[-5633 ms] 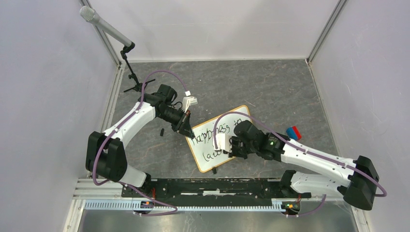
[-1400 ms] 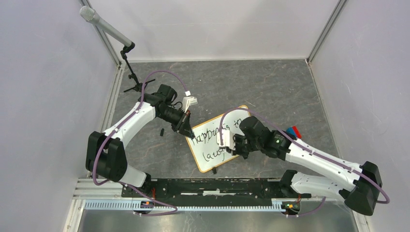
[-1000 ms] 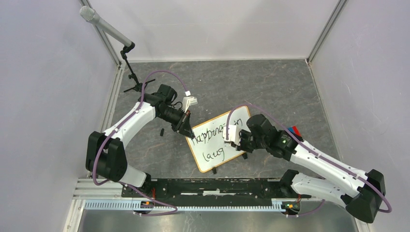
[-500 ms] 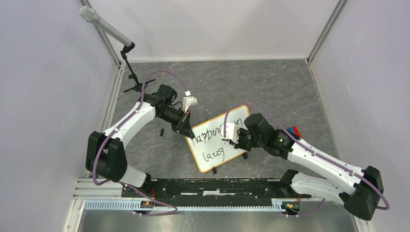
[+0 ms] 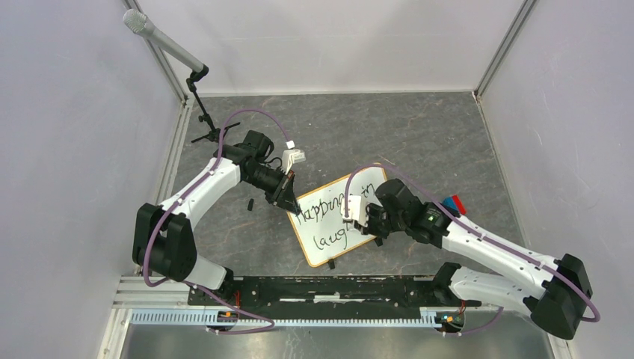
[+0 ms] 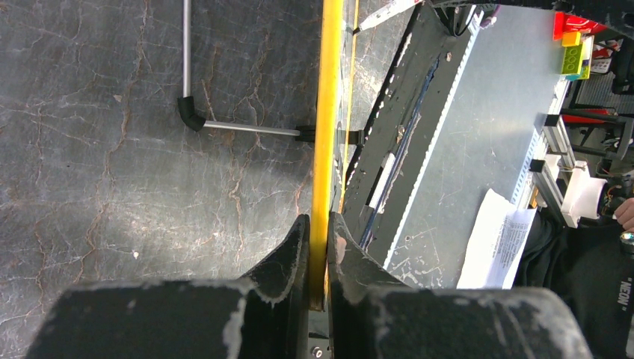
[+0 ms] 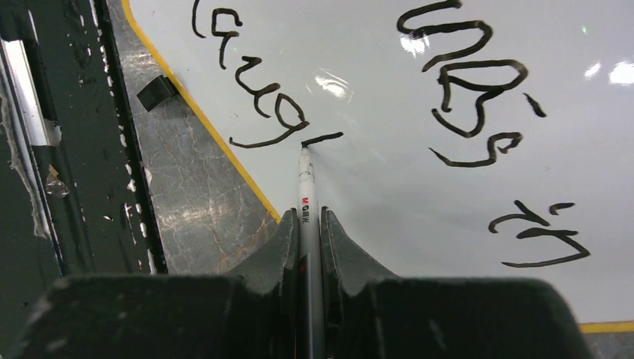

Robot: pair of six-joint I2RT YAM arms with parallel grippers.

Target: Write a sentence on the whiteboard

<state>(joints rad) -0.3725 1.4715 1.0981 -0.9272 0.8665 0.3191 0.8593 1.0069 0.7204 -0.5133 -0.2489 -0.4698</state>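
The whiteboard lies tilted on the grey table, tan-framed, with a black clip foot at its near edge. The sentence reads "Happiness in" on the upper line and "laug" plus a fresh short stroke on the lower line. My left gripper is shut on the board's left frame edge. My right gripper is shut on a grey marker whose tip touches the board at the lower end of that stroke, just right of the "g".
A microphone on a small black stand stands at the back left. A red and blue block lies right of the board, behind my right arm. A small black piece lies left of the board. The black base rail runs along the near edge.
My right gripper with the marker moved right along the lower line, then came back a little left. "laug" has gained a short new stroke. The left arm and board have not moved.
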